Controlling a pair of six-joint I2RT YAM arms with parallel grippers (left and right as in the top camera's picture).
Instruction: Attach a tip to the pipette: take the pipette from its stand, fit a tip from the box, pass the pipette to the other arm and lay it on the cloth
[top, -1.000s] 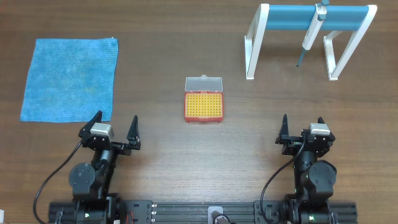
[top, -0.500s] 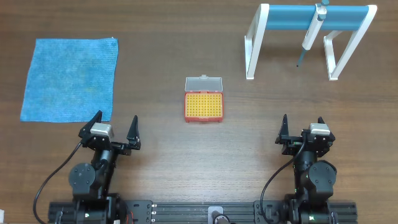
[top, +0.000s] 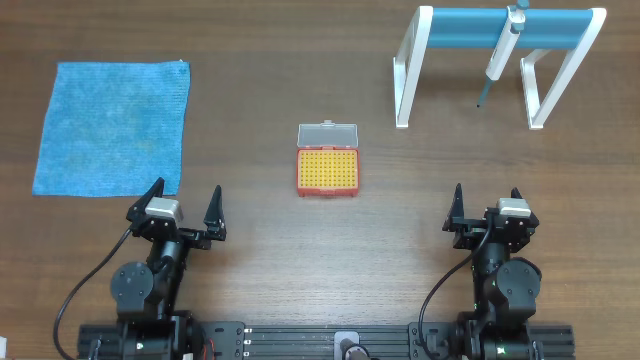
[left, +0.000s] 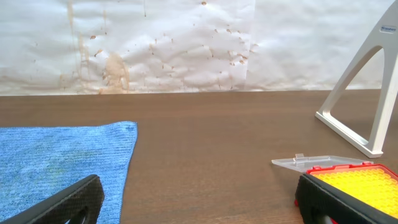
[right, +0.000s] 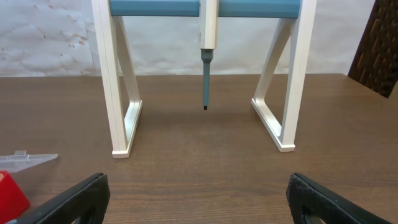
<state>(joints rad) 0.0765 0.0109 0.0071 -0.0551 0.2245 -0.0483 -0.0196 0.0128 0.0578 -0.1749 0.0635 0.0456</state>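
The pipette (top: 497, 60) hangs on its stand (top: 410, 70) at the counter's (top: 260, 60) far right, untouched. The tip box (top: 327, 172) sits open mid-counter, and the cloth (top: 112, 128) lies far left. The left fingers (top: 215, 212) and right fingers (top: 457, 208) gape wide, empty. Every step remains.

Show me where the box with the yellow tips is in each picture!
Top view: the box sits open in the middle, between the two arms and farther up.
Left wrist view: the box is close up, in front of the stand's foot.
Right wrist view: just its red corner peeks in at the edge, beside the stand's leg.
Shared landmark: the white stand.
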